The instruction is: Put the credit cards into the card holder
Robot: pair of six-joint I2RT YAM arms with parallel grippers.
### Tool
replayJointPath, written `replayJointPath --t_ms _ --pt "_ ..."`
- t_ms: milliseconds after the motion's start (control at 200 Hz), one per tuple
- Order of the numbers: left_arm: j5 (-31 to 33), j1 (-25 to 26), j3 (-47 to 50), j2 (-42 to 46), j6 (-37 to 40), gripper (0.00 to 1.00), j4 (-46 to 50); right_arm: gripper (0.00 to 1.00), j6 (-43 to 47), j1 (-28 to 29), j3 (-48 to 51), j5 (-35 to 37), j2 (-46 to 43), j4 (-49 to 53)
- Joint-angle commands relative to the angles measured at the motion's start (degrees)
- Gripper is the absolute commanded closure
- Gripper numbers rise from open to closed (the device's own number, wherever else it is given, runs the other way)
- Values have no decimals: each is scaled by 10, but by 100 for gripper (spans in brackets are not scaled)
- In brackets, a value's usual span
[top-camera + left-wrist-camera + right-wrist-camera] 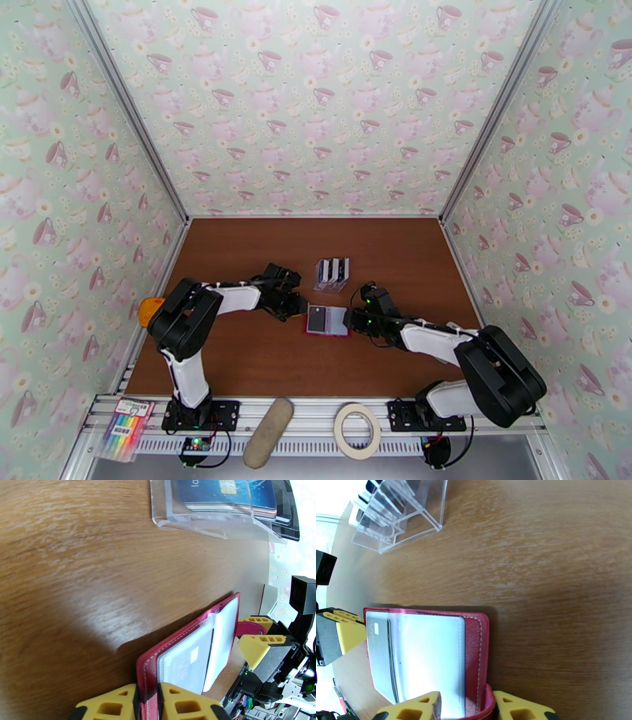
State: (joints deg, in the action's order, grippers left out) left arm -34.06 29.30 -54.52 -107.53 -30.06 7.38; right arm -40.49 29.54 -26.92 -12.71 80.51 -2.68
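Observation:
The red card holder (338, 321) lies open on the brown table, with clear sleeves inside (430, 657). A dark card (317, 319) sits in its left sleeve, pale in the right wrist view (377, 649). My left gripper (148, 703) is shut on the holder's left red edge (147, 669). My right gripper (468, 711) straddles the opposite edge by the snap tab (249, 628), jaws partly open with a gap. More credit cards (221, 492) stand in a clear acrylic rack (332, 271) just behind the holder.
The rack (395, 515) is close behind both grippers. An orange object (148, 309) lies at the table's left edge. A marker pack (126, 428), a beige pouch (268, 433) and a tape roll (356, 430) rest on the front rail. Patterned walls enclose three sides.

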Motion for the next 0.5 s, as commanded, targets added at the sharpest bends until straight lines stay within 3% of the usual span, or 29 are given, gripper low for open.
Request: replayJointPath --t_ms 0,195,496 --pt "43 6 5 -49 4 80 -31 64 -5 4 -1 -20 -16 24" --pt "41 6 5 -48 3 82 -32 70 -1 4 -12 -21 -40 41" --pt "32 6 8 -48 -3 85 -39 72 -3 4 -28 -31 -64 57"
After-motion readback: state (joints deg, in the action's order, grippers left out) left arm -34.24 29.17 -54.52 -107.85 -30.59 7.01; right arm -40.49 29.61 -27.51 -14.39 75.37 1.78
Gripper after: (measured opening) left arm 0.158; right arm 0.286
